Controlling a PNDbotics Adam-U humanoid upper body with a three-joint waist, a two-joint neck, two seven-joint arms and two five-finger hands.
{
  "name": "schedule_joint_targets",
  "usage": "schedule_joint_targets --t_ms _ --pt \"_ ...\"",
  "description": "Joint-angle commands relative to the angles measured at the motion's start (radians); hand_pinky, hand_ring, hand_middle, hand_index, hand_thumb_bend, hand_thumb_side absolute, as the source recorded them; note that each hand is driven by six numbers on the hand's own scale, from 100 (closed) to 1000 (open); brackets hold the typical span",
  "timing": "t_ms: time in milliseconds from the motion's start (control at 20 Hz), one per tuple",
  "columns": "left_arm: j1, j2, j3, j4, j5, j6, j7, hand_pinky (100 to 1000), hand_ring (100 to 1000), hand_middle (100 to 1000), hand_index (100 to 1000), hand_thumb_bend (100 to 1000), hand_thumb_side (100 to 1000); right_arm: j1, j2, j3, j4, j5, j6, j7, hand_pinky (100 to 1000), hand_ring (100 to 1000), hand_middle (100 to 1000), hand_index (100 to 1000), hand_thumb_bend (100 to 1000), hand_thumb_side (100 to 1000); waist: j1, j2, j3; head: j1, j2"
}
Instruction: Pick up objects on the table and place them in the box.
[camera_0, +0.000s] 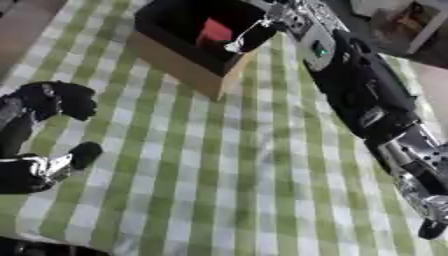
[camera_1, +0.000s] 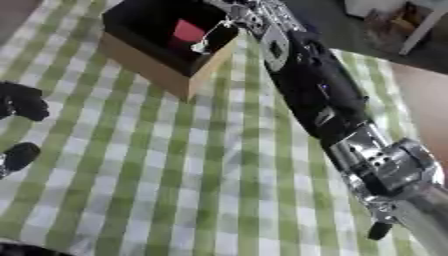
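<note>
A green and white checked cloth covers most of the table. Off its far left corner lies a strip of brownish table top. At the far right, past the table's edge, stands pale furniture, blurred, on a dark floor.

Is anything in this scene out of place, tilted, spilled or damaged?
Nothing stands out. The cardboard box stands upright on the checked tablecloth with a red object inside. The right hand reaches over the box; the left hand rests at the left edge.
</note>
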Motion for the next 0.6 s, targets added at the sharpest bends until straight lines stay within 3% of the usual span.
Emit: schedule_joint_targets --t_ms 50,300,600 --pt "-0.013 0.003 -0.004 -0.015 0.002 0.0 -0.003 681 661 624 785 569 484 -0.014 -0.018 -0.006 -0.02 0.003 0.004 -0.02 835 868 949 955 440 211 0.012 -0.018 -0.005 -0.002 -0.012" --pt "-0.007 0.006 -0.003 -0.011 0.001 0.001 -0.002 682 661 631 785 567 485 -0.013 -0.027 0.0 -0.067 -0.049 -0.002 -0.062 813 824 850 922 416 155 0.02 -0.022 -0.031 0.006 -0.008" --pt "0.013 0.021 0.012 -0.003 -0.004 0.002 0.011 682 661 632 784 566 486 -0.009 -0.062 0.023 -0.197 -0.147 -0.038 -0.051 800 792 802 911 386 100 0.037 -0.032 -0.104 0.033 -0.002"
